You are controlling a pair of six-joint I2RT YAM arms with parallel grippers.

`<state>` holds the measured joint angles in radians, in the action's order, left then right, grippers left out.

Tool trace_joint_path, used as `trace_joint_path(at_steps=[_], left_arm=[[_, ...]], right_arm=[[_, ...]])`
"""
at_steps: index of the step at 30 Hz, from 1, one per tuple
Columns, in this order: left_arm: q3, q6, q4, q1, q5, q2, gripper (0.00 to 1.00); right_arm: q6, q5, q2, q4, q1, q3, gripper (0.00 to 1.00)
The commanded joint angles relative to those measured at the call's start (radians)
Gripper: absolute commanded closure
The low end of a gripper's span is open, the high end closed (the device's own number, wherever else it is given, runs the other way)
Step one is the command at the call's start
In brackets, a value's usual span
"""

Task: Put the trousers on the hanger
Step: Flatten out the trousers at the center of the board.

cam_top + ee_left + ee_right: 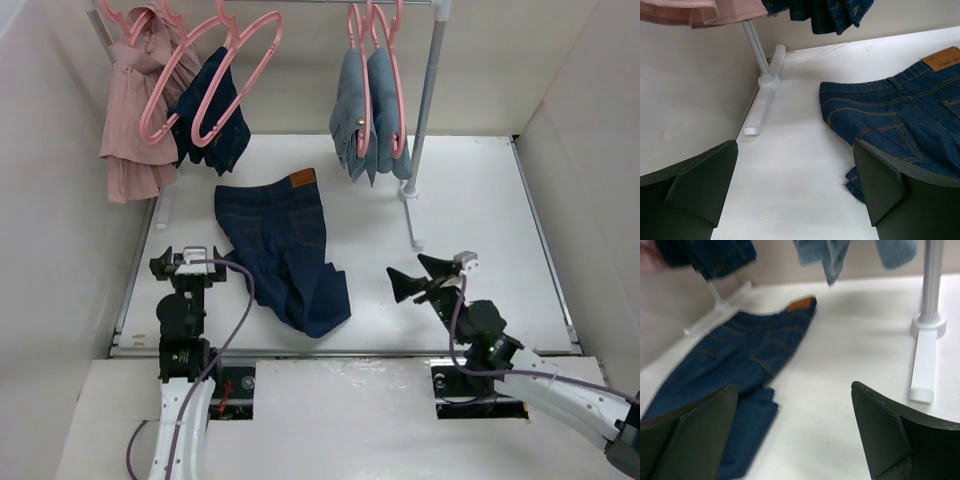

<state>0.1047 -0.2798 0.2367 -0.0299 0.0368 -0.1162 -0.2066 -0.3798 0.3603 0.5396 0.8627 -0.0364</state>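
The trousers (pixel 283 250) are spread a bit crumpled on the white worktop (pixel 470 200), tan patch (pixel 303 178) at the far end, nearer the left arm. The left pincer (pixel 188 258) is held apart just beside the legs, nothing gripped. The right pincer (pixel 418 272) is spread wide too, well apart from them. A bare pink hanger (pixel 262 24) is hooked up on the rack (pixel 428 90).
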Motion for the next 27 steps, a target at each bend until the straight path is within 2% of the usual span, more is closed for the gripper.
trace_joint_path(at_steps=[1, 2, 6, 7, 8, 9, 10, 11, 13, 14, 15, 19, 21, 23, 24, 25, 27], left_arm=[[0.009, -0.027, 0.05, -0.004, -0.033, -0.011, 0.0], [0.018, -0.059, 0.027, -0.004, -0.151, -0.022, 0.0], [0.056, -0.258, -0.115, -0.004, -0.424, -0.097, 0.0], [0.087, -0.291, -0.146, -0.004, -0.443, -0.121, 0.0], [0.111, -0.291, -0.163, -0.004, -0.443, -0.173, 0.0], [0.14, -0.251, -0.181, -0.004, -0.408, -0.2, 0.0], [0.209, -0.242, -0.229, -0.004, -0.385, -0.227, 0.0], [0.252, -0.231, -0.267, -0.004, -0.361, -0.271, 0.0], [0.332, -0.182, -0.371, -0.004, -0.298, -0.299, 0.0], [0.401, -0.152, -0.398, -0.004, -0.269, -0.3, 0.0], [0.429, -0.122, -0.422, -0.004, -0.243, -0.3, 0.0], [0.507, 0.008, -0.478, -0.004, -0.146, -0.176, 0.0], [0.507, 0.018, -0.499, -0.004, -0.098, -0.116, 0.0], [0.486, 0.018, -0.499, -0.004, -0.036, -0.028, 0.0], [0.462, 0.008, -0.499, -0.004, -0.014, -0.001, 0.0], [0.451, 0.008, -0.499, -0.004, 0.009, 0.041, 0.0], [0.438, 0.008, -0.487, -0.004, 0.072, 0.056, 0.0]], right_arm=[[-0.024, 0.015, 0.13, -0.033, -0.001, -0.083, 0.0], [-0.013, 0.048, 0.175, -0.049, -0.001, -0.115, 0.0], [0.093, 0.227, 0.472, -0.148, 0.009, -0.34, 0.0], [0.119, 0.245, 0.546, -0.199, 0.009, -0.49, 0.0], [0.156, 0.236, 0.7, -0.331, 0.031, -0.576, 0.0], [0.168, 0.155, 0.779, -0.404, 0.053, -0.665, 0.0], [0.177, 0.101, 0.857, -0.471, 0.103, -0.842, 0.0], [0.177, 0.043, 1.008, -0.589, 0.126, -0.928, 0.0], [0.191, -0.095, 1.148, -0.683, 0.174, -1.086, 0.0], [0.191, -0.114, 1.21, -0.716, 0.174, -1.222, 0.0], [0.191, -0.105, 1.315, -0.752, 0.174, -1.282, 0.0], [0.191, -0.021, 1.505, -0.733, 0.174, -1.491, 0.0], [0.191, 0.094, 1.587, -0.75, 0.174, -1.632, 0.0], [0.182, 0.244, 1.741, -0.831, 0.174, -1.752, 0.0], [0.173, 0.277, 1.802, -0.877, 0.174, -1.904, 0.0], [0.159, 0.307, 1.93, -0.996, 0.174, -1.995, 0.0], [0.118, 0.376, 2.043, -1.104, 0.174, -2.162, 0.0]])
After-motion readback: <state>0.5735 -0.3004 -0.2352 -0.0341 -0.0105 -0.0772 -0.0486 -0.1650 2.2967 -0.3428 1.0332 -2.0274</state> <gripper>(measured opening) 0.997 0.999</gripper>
